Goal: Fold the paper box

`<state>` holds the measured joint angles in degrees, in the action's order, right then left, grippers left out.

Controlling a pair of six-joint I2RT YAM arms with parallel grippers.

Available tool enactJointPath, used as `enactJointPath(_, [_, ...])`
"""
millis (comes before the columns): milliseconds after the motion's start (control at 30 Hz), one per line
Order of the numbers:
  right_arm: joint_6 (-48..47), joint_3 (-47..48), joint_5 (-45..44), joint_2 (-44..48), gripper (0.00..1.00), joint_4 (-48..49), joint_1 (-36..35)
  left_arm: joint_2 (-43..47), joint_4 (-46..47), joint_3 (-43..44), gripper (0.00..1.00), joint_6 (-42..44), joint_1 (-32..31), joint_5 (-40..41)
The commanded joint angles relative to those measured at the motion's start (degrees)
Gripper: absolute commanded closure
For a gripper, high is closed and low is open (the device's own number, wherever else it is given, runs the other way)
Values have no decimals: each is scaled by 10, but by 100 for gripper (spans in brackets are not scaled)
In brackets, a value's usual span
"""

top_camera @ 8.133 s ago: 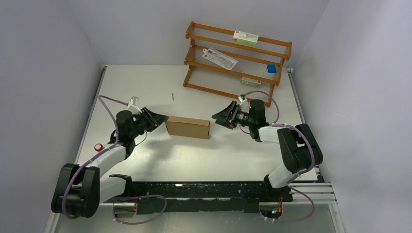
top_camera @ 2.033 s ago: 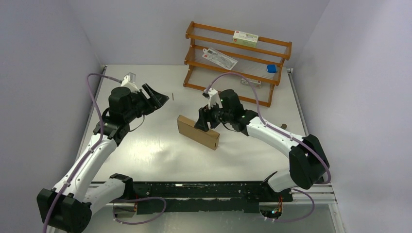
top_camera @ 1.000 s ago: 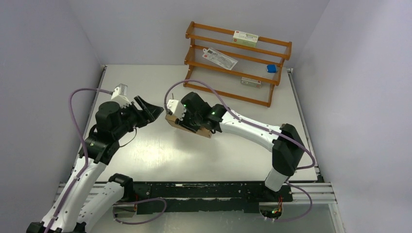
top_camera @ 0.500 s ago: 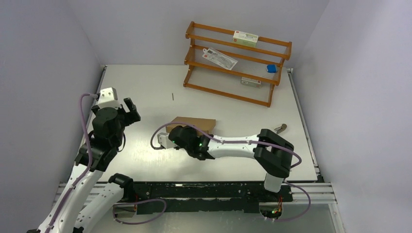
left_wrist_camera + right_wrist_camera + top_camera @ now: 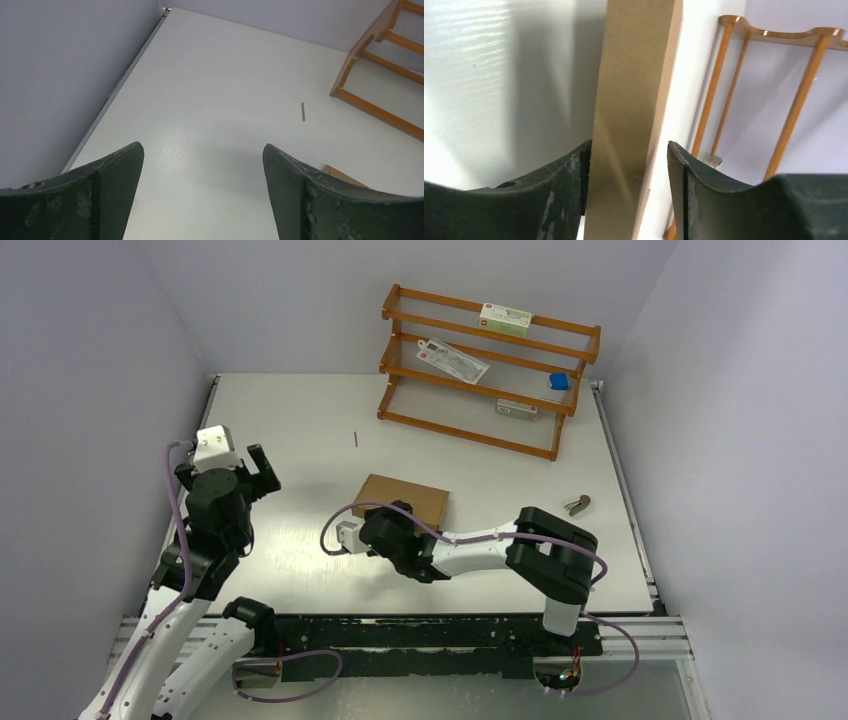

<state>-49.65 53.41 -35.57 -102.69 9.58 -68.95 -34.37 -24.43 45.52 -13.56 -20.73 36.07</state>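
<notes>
The paper box [image 5: 410, 498], a plain brown closed cardboard block, lies on the white table a little left of centre. My right arm is folded low along the near side of the box. The right gripper [image 5: 390, 524] reaches the box's near left part. In the right wrist view the paper box [image 5: 634, 100] runs up between the jaws of the right gripper [image 5: 629, 144]. The left finger lies at its edge and the right finger stands off it with a strip of table showing. My left gripper [image 5: 258, 472] is raised at the left, open and empty. In its own view the left gripper [image 5: 201, 147] faces bare table, with a corner of the paper box [image 5: 345, 176] beside its right finger.
A wooden rack [image 5: 490, 370] stands at the back right with small printed cartons and a blue item on its shelves; the rack [image 5: 385, 90] also shows in the left wrist view. A thin dark stick [image 5: 355, 438] lies behind the box. A small metal piece [image 5: 575, 505] lies to the right.
My right arm has swung down to the near side of the box and its jaws are now opening. My left arm has drawn back to the left and its jaws have opened wider.
</notes>
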Motion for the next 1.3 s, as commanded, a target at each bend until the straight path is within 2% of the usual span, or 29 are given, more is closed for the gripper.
enactJointPath(0, [40, -16, 0, -20, 39, -1, 0, -5, 23, -4, 6, 12, 3, -2])
enactJointPath(233, [109, -39, -29, 13, 20, -23, 17, -7, 39, -11, 4, 22, 7, -50])
enactJointPath(367, [151, -50, -57, 47, 16, -53, 44, -11, 50, -16, 3, 32, 9, -107])
enactJointPath(467, [220, -56, -63, 86, 14, -80, 60, -10, 64, -22, 3, 39, 9, -153])
enactJointPath(567, [304, -68, -37, 154, 8, -94, 78, -8, 80, -26, 3, 47, 9, -200])
enactJointPath(733, [445, -85, 67, 285, 0, -106, 156, 14, 108, -40, 3, 59, 9, -278])
enactJointPath(867, [572, -101, 59, 376, 0, -113, 252, 40, 126, -50, 3, 68, 9, -316])
enactJointPath(1000, [638, -105, 2, 454, 0, -157, 312, 89, 137, -66, 3, 74, 9, -318])
enactJointPath(1100, [652, -98, -84, 517, 0, -210, 316, 138, 121, -75, 3, 76, 9, -300])
enactJointPath(1267, [632, -116, -77, 622, 0, -228, 316, 229, 88, -92, 3, 67, 9, -246])
